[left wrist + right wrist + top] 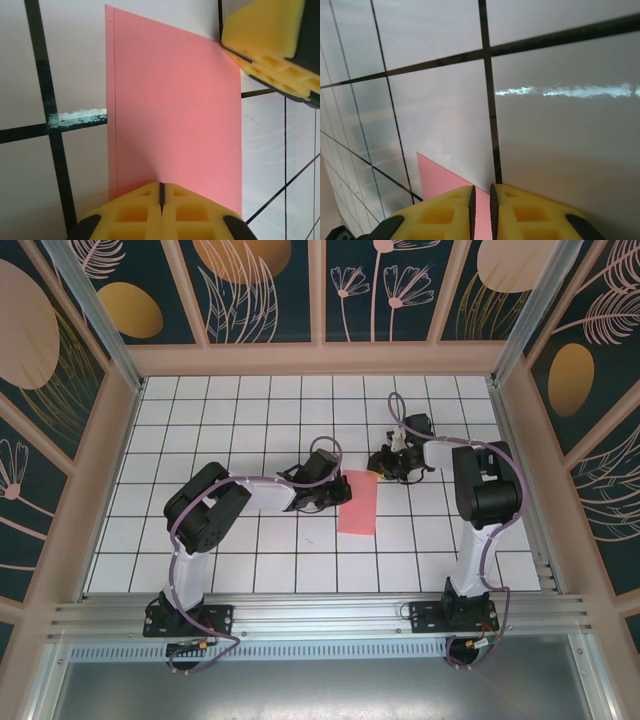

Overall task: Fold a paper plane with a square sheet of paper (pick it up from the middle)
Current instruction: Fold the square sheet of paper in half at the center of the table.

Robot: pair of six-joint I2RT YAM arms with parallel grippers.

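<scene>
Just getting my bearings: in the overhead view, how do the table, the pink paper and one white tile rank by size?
1. The table, by far the largest.
2. The pink paper, clearly longer than a tile.
3. One white tile, the smallest.

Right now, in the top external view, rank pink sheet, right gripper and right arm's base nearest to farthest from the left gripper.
1. Pink paper sheet, beside the left gripper.
2. Right gripper, at the sheet's far corner.
3. Right arm's base, near edge.
</scene>
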